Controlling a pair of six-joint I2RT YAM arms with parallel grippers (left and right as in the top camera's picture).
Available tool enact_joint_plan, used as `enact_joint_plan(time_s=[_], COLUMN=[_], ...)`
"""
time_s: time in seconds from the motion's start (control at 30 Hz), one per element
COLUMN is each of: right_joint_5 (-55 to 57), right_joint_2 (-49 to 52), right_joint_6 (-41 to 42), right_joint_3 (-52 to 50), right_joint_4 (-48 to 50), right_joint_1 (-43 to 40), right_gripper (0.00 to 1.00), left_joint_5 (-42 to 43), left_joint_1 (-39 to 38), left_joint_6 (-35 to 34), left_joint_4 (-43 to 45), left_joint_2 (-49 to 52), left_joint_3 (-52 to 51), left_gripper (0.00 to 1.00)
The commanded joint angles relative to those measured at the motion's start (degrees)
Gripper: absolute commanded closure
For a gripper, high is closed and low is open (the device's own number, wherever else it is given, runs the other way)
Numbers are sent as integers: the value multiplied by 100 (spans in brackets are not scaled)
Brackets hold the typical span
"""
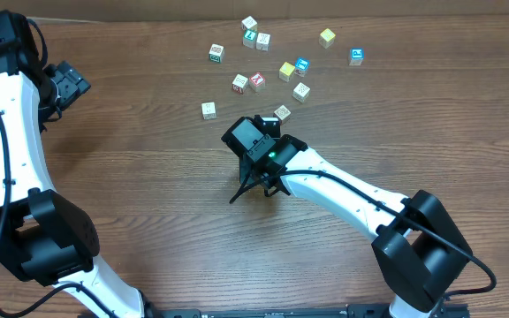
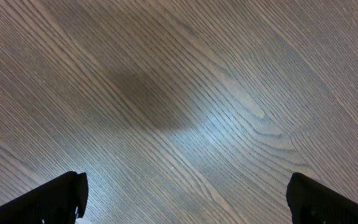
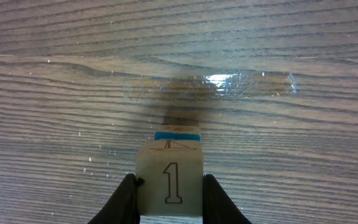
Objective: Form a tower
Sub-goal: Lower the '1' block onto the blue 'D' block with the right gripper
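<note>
Right wrist: right gripper (image 3: 169, 202) clamped on tower (image 3: 169, 177) at its "1" cube; blue-edged cube (image 3: 177, 135) just past the fingertips, axis apparently along fingers. Left gripper (image 2: 185, 196) spread wide, well apart.

the table (image 3: 55, 74) is seen as smooth grained wood with a soft sheen. the letter cube (image 3: 169, 180) is made of pale, matt wood. the fingers (image 3: 124, 199) of the right gripper (image 3: 169, 193) are black and matt, possibly plastic. the arm shells (image 1: 343, 190) are finished in smooth white.
</note>
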Motion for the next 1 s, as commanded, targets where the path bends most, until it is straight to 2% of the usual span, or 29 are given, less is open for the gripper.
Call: enact_joint_plan(time_s=[0.0,0.97], right_joint_5=[120,116], right_joint_2=[-4,-4], right_joint_6=[20,26], right_joint_3=[-42,-42], right_joint_4=[35,120], right_joint_1=[17,17], right_gripper=[79,78], left_joint_5=[-31,-31], left_joint_1=[-13,-13], left_joint_6=[28,28], left_joint_4=[9,7], left_joint_2=[-13,-13], left_joint_3=[4,4], left_gripper=[0,0])
